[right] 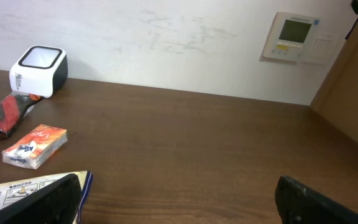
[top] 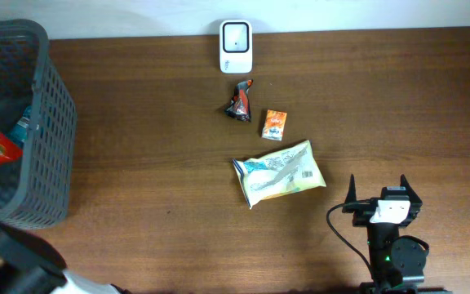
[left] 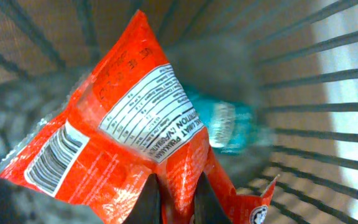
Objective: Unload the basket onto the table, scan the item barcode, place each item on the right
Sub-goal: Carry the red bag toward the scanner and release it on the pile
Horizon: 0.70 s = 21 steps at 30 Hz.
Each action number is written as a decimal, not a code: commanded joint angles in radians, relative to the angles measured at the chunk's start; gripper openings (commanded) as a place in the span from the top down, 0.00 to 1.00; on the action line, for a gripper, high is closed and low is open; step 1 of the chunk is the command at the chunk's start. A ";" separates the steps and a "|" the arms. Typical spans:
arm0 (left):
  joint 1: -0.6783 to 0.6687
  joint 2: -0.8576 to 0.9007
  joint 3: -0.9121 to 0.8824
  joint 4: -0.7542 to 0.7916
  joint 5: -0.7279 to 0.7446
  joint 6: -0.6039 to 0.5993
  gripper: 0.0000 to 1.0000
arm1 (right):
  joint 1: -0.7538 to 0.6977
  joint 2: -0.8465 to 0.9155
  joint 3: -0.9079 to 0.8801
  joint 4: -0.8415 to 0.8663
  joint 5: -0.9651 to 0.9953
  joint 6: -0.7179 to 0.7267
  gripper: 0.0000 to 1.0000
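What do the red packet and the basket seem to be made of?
The red packet looks like thin plastic film, glossy: it creases and catches light. The basket is probably moulded plastic, matt dark grey: its walls are an even grid of slim bars.

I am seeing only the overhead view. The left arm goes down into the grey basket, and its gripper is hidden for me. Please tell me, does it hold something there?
Observer: Yes. In the left wrist view, the left gripper is shut on the lower edge of a red packet.
Operator: Thank you. Can you see a barcode on this packet?
Observer: Yes. The barcode is on the side facing the wrist camera, at the lower left, beside the white nutrition table.
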 commanded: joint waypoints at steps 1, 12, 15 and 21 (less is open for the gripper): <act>-0.033 -0.164 0.032 0.032 0.055 0.013 1.00 | 0.008 -0.006 -0.009 -0.003 0.009 -0.006 0.01; -0.449 -0.329 0.031 0.098 0.251 0.237 1.00 | 0.008 -0.006 -0.009 -0.003 0.009 -0.006 0.02; -0.613 -0.309 0.031 0.097 0.251 0.322 1.00 | 0.008 -0.006 -0.009 -0.003 0.009 -0.006 0.02; -0.914 -0.205 0.026 0.093 0.239 0.408 1.00 | 0.008 -0.006 -0.009 -0.003 0.009 -0.006 0.02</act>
